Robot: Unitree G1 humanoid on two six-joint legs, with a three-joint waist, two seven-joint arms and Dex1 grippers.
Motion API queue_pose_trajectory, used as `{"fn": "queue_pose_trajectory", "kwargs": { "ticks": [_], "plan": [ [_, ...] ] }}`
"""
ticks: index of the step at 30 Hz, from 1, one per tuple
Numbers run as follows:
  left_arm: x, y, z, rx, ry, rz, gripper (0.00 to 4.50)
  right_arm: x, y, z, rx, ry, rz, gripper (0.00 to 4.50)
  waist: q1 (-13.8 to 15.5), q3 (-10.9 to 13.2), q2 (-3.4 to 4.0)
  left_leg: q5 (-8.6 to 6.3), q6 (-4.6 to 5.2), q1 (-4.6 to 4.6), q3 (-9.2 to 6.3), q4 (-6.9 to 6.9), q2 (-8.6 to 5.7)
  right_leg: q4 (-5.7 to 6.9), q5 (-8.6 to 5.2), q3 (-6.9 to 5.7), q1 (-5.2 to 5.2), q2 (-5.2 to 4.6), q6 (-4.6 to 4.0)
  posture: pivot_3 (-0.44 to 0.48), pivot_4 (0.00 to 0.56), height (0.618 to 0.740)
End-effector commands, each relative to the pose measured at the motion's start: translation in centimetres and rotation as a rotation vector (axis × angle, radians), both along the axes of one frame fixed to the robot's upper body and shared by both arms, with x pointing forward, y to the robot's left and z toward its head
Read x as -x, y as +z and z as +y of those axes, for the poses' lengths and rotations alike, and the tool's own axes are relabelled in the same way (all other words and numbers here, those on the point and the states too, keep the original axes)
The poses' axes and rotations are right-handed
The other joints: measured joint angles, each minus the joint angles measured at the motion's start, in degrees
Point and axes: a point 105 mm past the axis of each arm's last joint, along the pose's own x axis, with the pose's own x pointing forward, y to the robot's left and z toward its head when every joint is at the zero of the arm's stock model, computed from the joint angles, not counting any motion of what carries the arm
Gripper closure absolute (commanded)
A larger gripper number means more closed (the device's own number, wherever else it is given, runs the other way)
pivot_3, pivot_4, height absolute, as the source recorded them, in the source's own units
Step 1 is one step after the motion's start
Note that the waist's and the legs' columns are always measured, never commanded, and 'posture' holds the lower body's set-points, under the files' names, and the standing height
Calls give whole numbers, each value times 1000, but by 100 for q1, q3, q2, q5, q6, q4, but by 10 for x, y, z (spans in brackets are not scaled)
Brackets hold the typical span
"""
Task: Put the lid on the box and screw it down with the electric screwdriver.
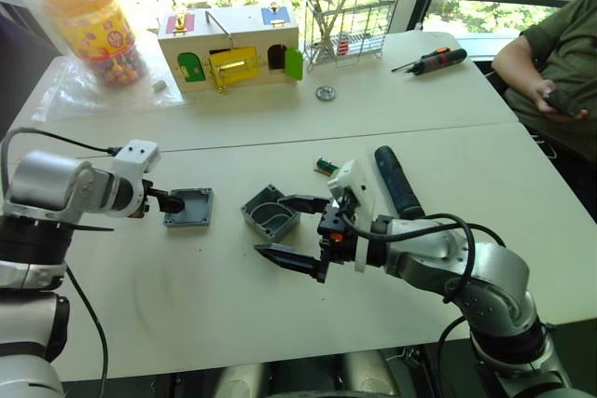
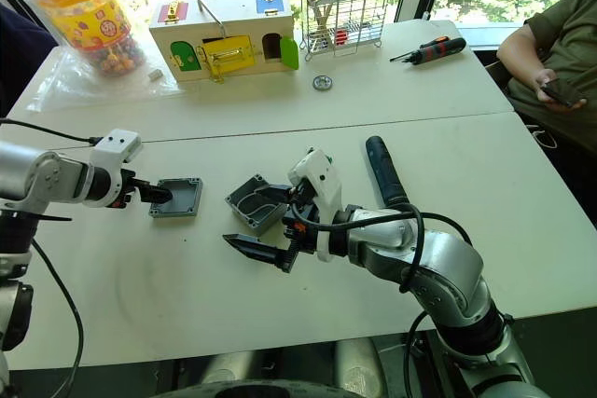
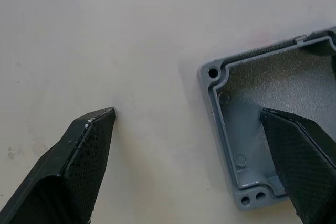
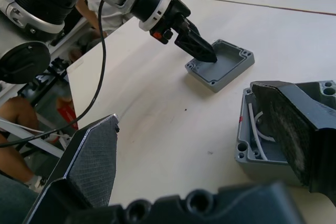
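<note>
The grey lid (image 1: 191, 209) lies hollow side up on the white table, left of the box (image 1: 269, 216). The box is open, with white wires inside (image 4: 255, 129). My left gripper (image 3: 187, 111) is open and straddles the lid's left wall, one finger inside the lid (image 3: 299, 150) and the other (image 3: 86, 150) on the table outside it. My right gripper (image 1: 270, 225) is open at the box, one finger over its hollow and the other on its near side above the table. The black electric screwdriver (image 1: 398, 182) lies just right of the box, behind my right wrist.
At the back stand a wooden box with coloured doors (image 1: 233, 48), a jar of sweets (image 1: 93, 25) and a wire rack (image 1: 350, 20). A red-and-black hand screwdriver (image 1: 431, 61) lies far right. A person (image 1: 555, 72) sits at the right edge. A small green part (image 1: 325, 166) lies behind the box.
</note>
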Motion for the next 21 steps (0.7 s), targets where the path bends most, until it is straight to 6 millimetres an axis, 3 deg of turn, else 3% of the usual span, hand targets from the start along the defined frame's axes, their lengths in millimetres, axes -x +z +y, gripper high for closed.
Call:
{"fn": "queue_pose_trajectory", "kwargs": {
  "ticks": [1, 7, 12, 17, 21],
  "plan": [
    [-1, -6, 3, -26, 8, 9, 1336, 3, 10, 3, -32, 9, -50, 0, 0, -2, -1, 0, 0, 0, 0, 0, 0, 0, 0, 0, 0, 0, 0, 0, 150, 740],
    [4, -10, 2, -7, 16, 13, 4465, 2, 8, 1, -24, -6, -43, 0, -5, -10, 6, 0, 0, 0, 0, 0, 0, 4, 0, 1, 0, 1, 0, 0, 150, 740],
    [7, -12, 4, 23, 47, -17, 4465, -2, 5, -3, -13, -15, -36, 0, -15, -12, 7, 1, -1, 0, 1, -3, 1, 4, 0, 2, 1, 1, 0, 0, 150, 740],
    [-13, 17, 2, 114, 68, -194, 4465, -14, 8, -12, -52, -55, -2, 0, 27, -12, 5, 4, -6, 1, 0, -3, 1, 4, 0, 0, 0, 1, 0, 0, 150, 740],
    [-37, 91, -9, 200, -17, -503, 4465, -34, 35, -21, -192, -106, 40, 0, 24, -2, -18, 6, -11, -6, -5, 1, 1, 3, 0, -3, 2, 1, 0, 0, 150, 740]
  ]
}}
